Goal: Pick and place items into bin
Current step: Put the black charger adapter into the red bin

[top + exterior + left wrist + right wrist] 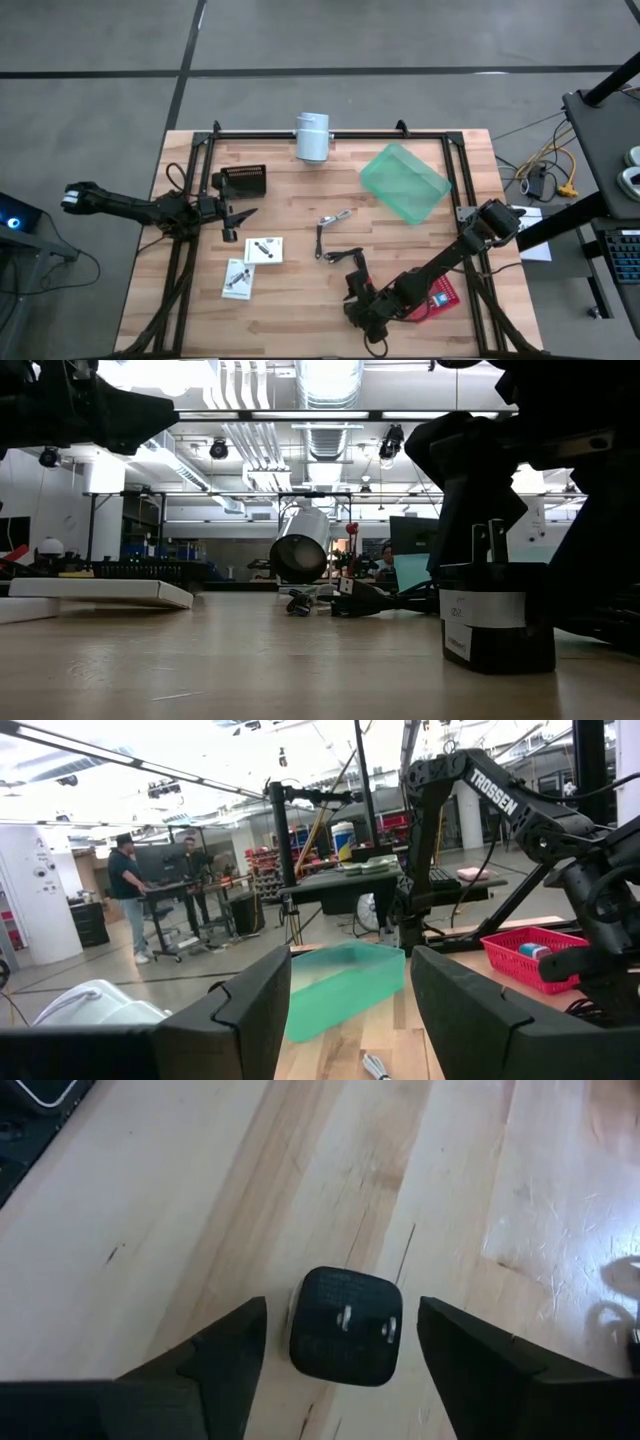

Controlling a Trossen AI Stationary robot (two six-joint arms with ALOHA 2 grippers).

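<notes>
Between your right arm's open jaws: a small black cube-shaped plug.

Near the front edge of the wooden surface, the small black cube-shaped plug with two metal prongs stands prongs-up, and your right gripper hangs just above it, jaws spread to either side without touching it. Just behind it lie a thin black cord and, farther back, a bundled light grey cable. To the left you have two white flat packets with dark prints, one nearer the front. The translucent green plastic bin sits at the back right, well apart from the plug. A red mesh basket rests under your right arm. Your left gripper waits at the left, jaws open, beside the packets.
</notes>
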